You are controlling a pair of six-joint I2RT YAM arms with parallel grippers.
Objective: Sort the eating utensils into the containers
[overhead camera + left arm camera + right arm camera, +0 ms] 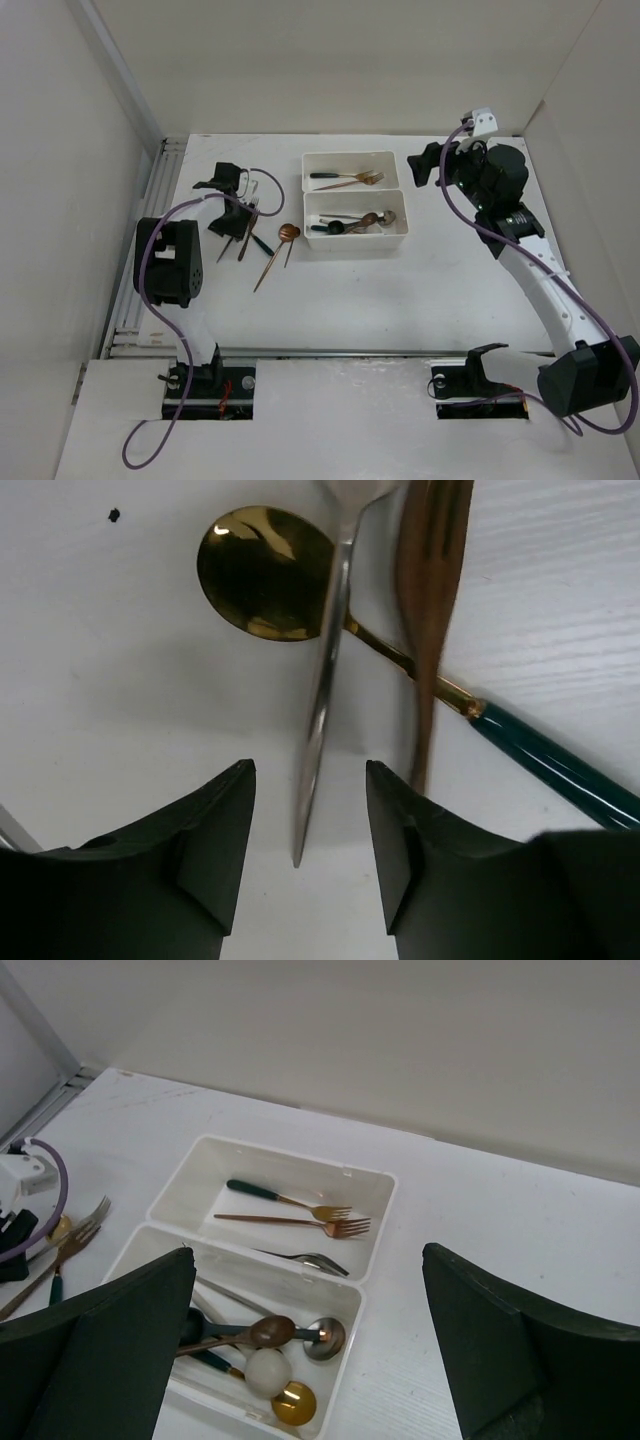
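Note:
Two white bins stand side by side at table centre. The far bin [350,153] holds three forks [345,1227]. The near bin [355,245] holds several spoons [270,1332]. Loose utensils lie at the left: a copper spoon [288,232], a gold spoon with a green handle [265,575], a copper utensil [430,600] and a silver handle [315,750]. My left gripper [310,780] is open, low over the table, its jaws either side of the silver handle's end. My right gripper [308,1255] is open and empty, raised right of the bins [422,165].
White walls enclose the table on three sides. A metal rail [150,215] runs along the left edge. Bare table [450,290] lies in front of and to the right of the bins. A loose fork [85,1225] shows left of the bins.

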